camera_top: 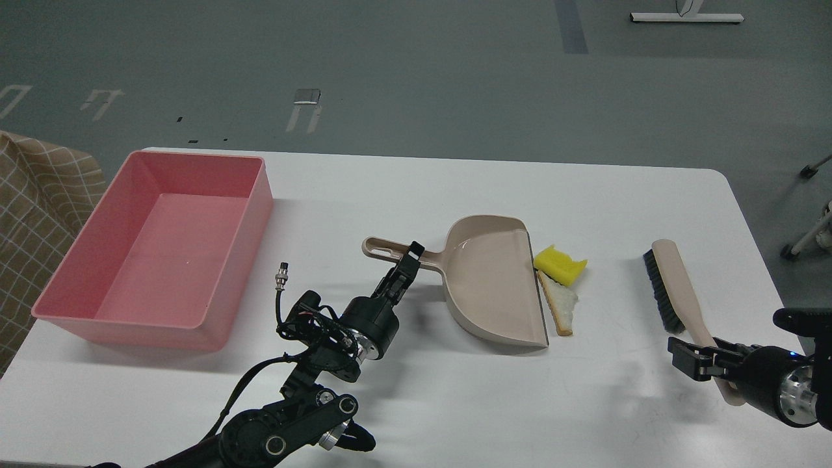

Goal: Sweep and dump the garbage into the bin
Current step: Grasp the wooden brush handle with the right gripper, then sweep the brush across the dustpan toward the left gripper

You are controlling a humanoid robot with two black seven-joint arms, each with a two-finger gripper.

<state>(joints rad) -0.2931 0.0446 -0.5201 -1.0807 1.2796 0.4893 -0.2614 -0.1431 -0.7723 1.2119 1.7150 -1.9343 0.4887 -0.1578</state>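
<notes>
The yellow spongy chunk [559, 265] and the triangular white bread slice [560, 303] lie on the white table, touching the right lip of the beige dustpan [494, 286]. My left gripper [409, 257] is shut on the dustpan's handle [383, 247], which points left. The empty pink bin [153, 250] stands at the table's left. A beige brush with black bristles [676, 292] lies at the right. My right gripper [689, 359] is at the near end of the brush handle; its fingers are seen side-on, so I cannot tell its state.
The table's near edge [520, 455] runs below my arms and its right edge [754, 234] lies just past the brush. A checked cloth [32, 214] sits left of the bin. The grey floor lies beyond the table.
</notes>
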